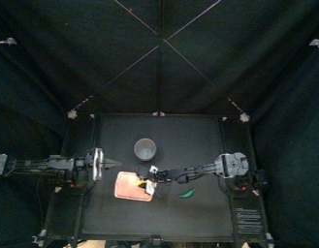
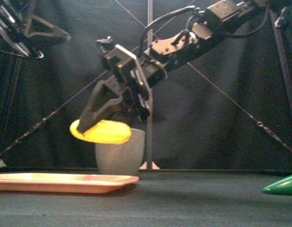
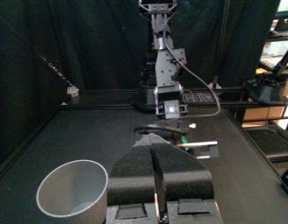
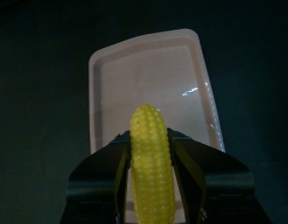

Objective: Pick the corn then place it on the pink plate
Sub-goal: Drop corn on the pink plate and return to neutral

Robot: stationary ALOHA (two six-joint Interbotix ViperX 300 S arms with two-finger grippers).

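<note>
In the front view, the right gripper (image 2: pixel 110 122) is hanging over the right end of the pink plate (image 2: pixel 63 183), its jaws clamping a corn (image 2: pixel 103 132). The corn is a short, bright yellow cob with rounded ends, lying roughly level in the air and clear of the plate's low rim. Just behind it the grey cup (image 2: pixel 118 152) is standing upright, and a green toy (image 2: pixel 282 184) is lying well apart at the far right of the counter (image 2: pixel 195 200). In the top view, the plate is sitting left of the middle with the cup farther back. The green toy is to the plate's right, and bare counter is running around all three. The right arm is reaching in past the plate's right edge, while the left gripper (image 1: pixel 97 165) is resting at the left side, apart from the plate. In the left wrist view, that gripper's jaws are pressing together on nothing, with the cup's open mouth just beside them. In the right wrist view, the corn is showing neat rows of kernels and is lying lengthwise between the jaws. Its tip is poking out over the plate's middle, and the plate's whole pale floor beyond is lying bare.
</note>
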